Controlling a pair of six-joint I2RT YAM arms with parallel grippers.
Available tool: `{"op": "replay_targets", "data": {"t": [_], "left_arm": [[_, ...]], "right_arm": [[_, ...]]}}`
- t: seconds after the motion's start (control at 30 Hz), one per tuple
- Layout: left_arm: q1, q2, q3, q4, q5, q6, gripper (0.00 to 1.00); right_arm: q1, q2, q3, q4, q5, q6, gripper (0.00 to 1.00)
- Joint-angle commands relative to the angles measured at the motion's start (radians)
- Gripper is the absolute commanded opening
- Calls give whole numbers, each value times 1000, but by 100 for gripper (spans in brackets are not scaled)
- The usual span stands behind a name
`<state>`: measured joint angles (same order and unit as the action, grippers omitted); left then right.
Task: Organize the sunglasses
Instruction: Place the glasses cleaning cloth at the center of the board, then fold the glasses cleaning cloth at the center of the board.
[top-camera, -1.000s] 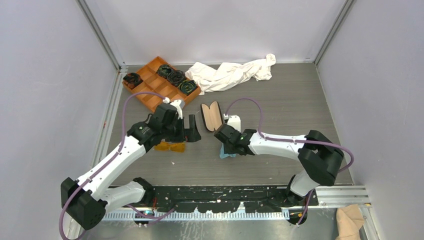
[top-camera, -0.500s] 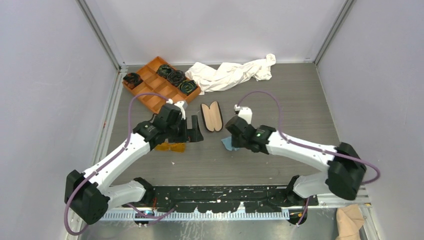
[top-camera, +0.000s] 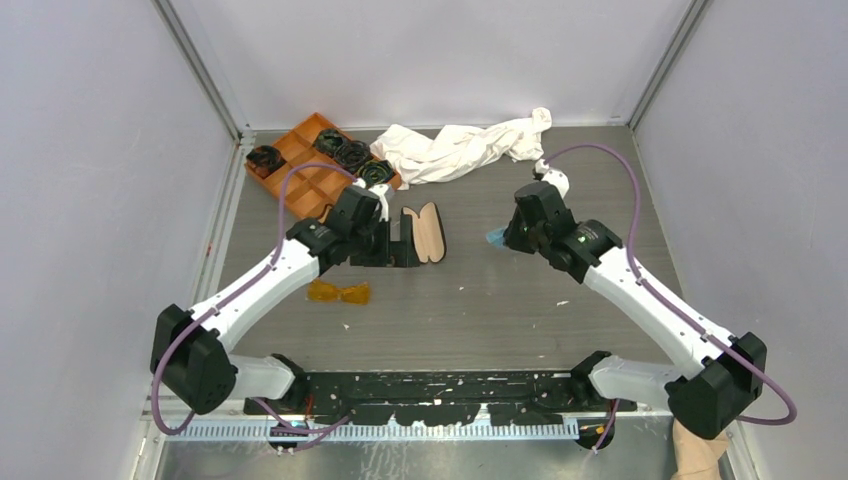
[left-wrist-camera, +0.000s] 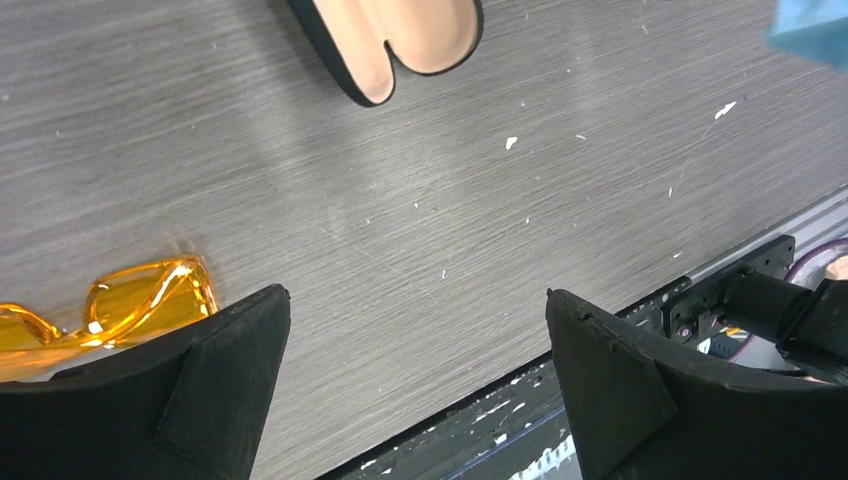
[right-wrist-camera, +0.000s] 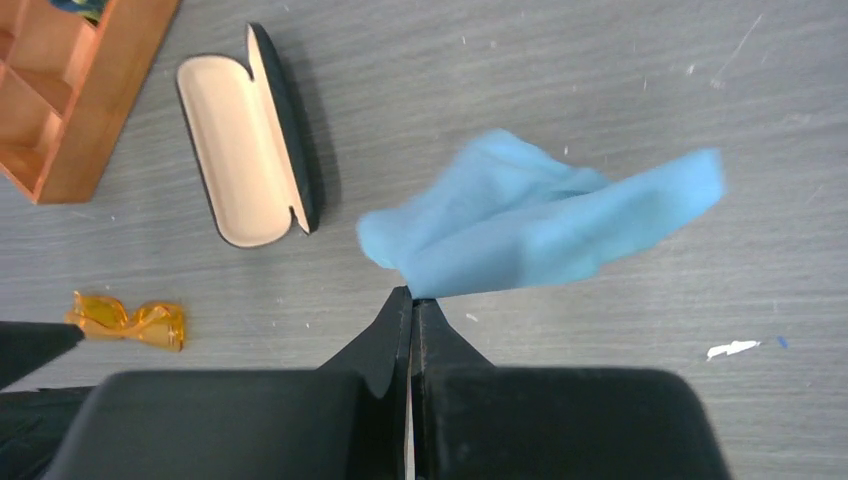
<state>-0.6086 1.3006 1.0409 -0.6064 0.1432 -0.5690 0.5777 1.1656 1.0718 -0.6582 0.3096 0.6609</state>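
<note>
Right gripper (right-wrist-camera: 411, 300) has moved up and back, pinched shut on the cloth (right-wrist-camera: 540, 225), at 3 o'clock of the case (top-camera: 424, 232). Left gripper (left-wrist-camera: 415, 300) gapes wide, empty. Sunglasses (top-camera: 338, 292) lie on the table at 8 o'clock of the case.

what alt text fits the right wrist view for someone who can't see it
The right gripper is shut on the edge of a light blue cloth over the grey table. An open black glasses case with beige lining lies upper left, the orange sunglasses lower left, and an orange tray top left.
</note>
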Motion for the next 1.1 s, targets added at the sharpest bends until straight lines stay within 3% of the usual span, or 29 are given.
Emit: {"op": "replay_targets", "data": {"t": [0.0,0.07,0.1,0.17,0.27,0.4,0.5,0.63,0.83,1.07], "left_arm": [[-5,12,62,-37,3,63,100],[-4,23,61,-38,11,65,100],[-5,31,59,-33,24,66,100],[-7,53,59,-25,57,63,100],[-34,103,76,-30,92,67,100],[-113,178,126,-48,53,63,100],[-198,238,168,-43,18,30,100],[-275,317,206,-7,-28,-34,100],[-281,430,224,90,-40,-113,71],[-283,534,234,181,10,-240,71]], "right_arm": [[11,-46,-120,-66,-64,128,1],[27,-88,-244,-59,-84,227,3],[43,-113,-305,-52,-106,273,12],[102,-140,-401,-38,-150,347,41],[183,-206,-415,-117,-96,411,67],[186,-315,-333,-209,41,390,80],[147,-332,-313,-208,87,361,80],[43,-319,-369,-115,12,332,73],[-77,-283,-466,57,-147,329,58],[-125,-148,-491,170,-186,316,44]]}}
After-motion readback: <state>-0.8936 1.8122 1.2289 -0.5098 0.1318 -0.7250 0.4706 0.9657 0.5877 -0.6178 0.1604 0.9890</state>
